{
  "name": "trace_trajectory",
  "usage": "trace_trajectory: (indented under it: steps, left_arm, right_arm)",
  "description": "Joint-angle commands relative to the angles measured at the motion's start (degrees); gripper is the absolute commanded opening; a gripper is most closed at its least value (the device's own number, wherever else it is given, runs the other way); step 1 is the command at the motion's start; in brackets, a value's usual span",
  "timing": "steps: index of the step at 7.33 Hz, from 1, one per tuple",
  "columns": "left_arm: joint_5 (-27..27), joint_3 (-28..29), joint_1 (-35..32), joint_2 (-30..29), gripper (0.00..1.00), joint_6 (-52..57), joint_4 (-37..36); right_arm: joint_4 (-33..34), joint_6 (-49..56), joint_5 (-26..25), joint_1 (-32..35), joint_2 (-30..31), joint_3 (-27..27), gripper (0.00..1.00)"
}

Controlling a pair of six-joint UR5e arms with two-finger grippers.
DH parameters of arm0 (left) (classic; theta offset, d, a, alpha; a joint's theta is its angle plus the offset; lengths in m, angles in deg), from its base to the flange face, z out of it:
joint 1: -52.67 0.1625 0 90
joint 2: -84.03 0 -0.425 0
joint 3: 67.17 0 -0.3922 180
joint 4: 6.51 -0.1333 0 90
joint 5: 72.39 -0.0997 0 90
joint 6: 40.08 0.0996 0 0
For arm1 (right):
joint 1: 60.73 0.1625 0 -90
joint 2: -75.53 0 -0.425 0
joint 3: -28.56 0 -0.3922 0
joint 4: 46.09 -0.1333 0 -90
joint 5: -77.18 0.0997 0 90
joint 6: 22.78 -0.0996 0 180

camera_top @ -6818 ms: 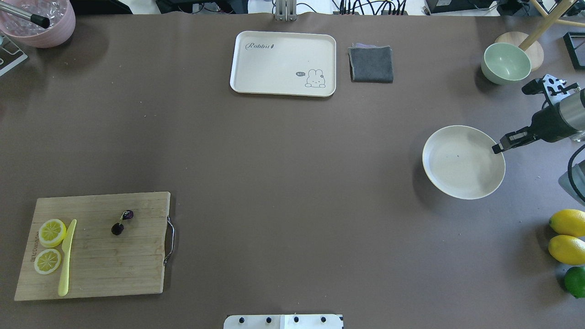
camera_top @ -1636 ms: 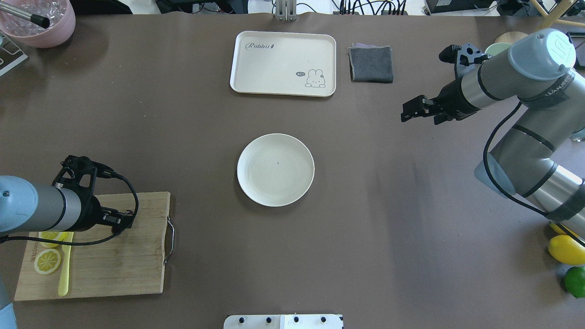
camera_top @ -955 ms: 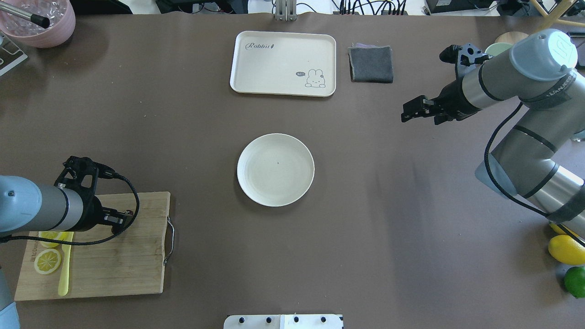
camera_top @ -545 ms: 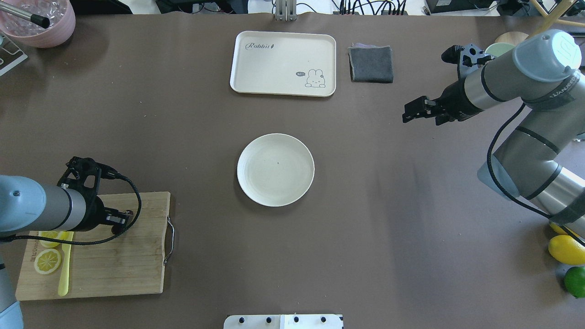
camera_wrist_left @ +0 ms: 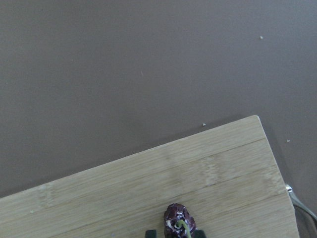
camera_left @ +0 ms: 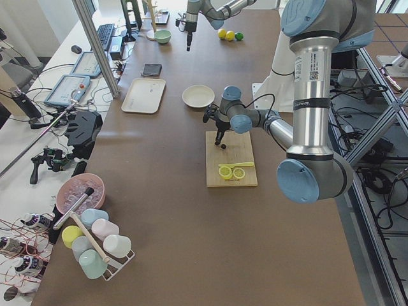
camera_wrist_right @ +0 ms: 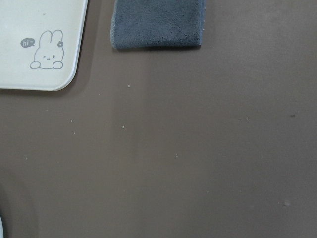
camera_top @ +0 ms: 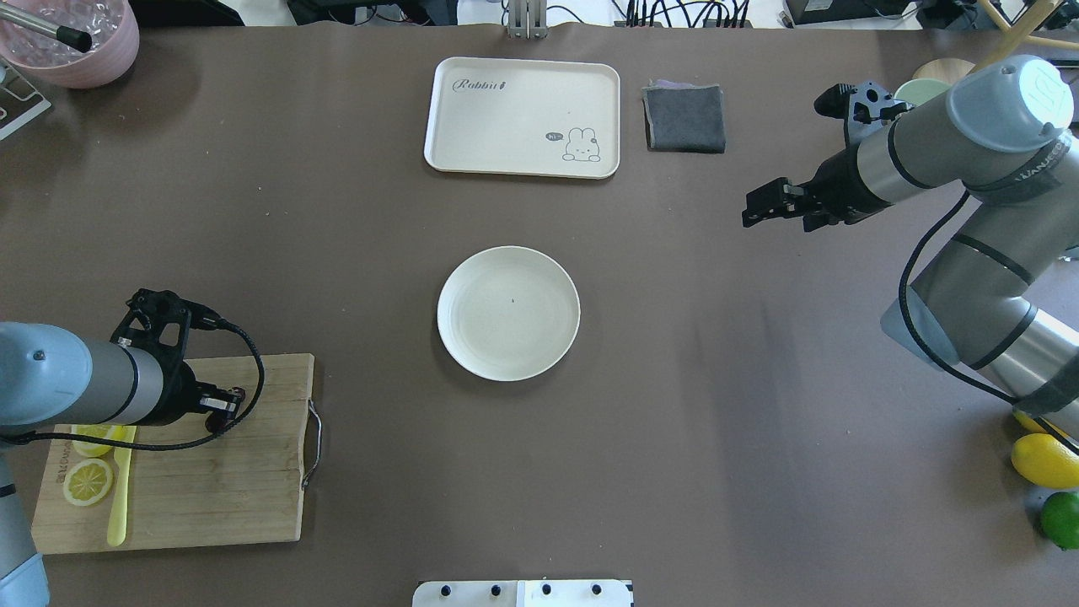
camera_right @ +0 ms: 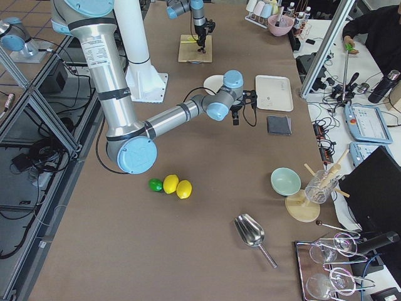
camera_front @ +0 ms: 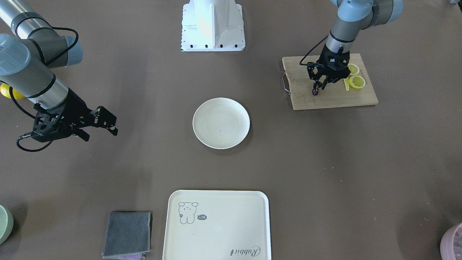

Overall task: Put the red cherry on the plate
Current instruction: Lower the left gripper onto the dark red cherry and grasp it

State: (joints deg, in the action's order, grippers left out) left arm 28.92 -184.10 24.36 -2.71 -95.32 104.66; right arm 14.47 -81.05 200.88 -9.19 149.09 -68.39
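Note:
The red cherry (camera_front: 315, 92) lies on the wooden cutting board (camera_front: 335, 99), with my left gripper closing on it. In the left wrist view the dark cherry (camera_wrist_left: 178, 224) sits between the fingertips at the bottom edge, over the board. The round cream plate (camera_top: 508, 313) lies at the table's centre with nothing on it, well to the right of the board (camera_top: 211, 489). My right gripper (camera_top: 756, 207) hovers open and holds nothing, beyond the plate to the right.
Two lemon slices (camera_top: 88, 481) and a yellow knife (camera_top: 118, 506) lie on the board's left part. A cream tray (camera_top: 523, 116) and a grey cloth (camera_top: 684, 118) sit at the far edge. Lemons (camera_top: 1045, 459) and a lime (camera_top: 1060, 518) lie at the right edge.
The plate went from the right side to the table's centre. My left gripper came over the board, went down to the cherry and is closing on it. The right arm has barely moved lately.

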Motion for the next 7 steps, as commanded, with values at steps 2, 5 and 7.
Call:
trace_trajectory:
  steps: [2, 5, 7]
  left_arm:
    - [0.47, -0.84, -0.77, 0.43, 0.00, -0.05, -0.17]
    - [2.30, -3.64, -6.46, -0.44, 0.00, 0.39, -3.92]
    - [4.25, -3.83, -9.46, -9.36, 0.00, 0.39, -11.89]
  right_arm:
    - [0.00, -0.44, -0.03, 0.05, 0.09, -0.69, 1.00]
    - [0.09, -0.61, -0.03, -0.03, 0.18, -1.05, 1.00]
    - [0.26, -0.61, -0.03, -0.21, 0.18, -1.05, 1.00]
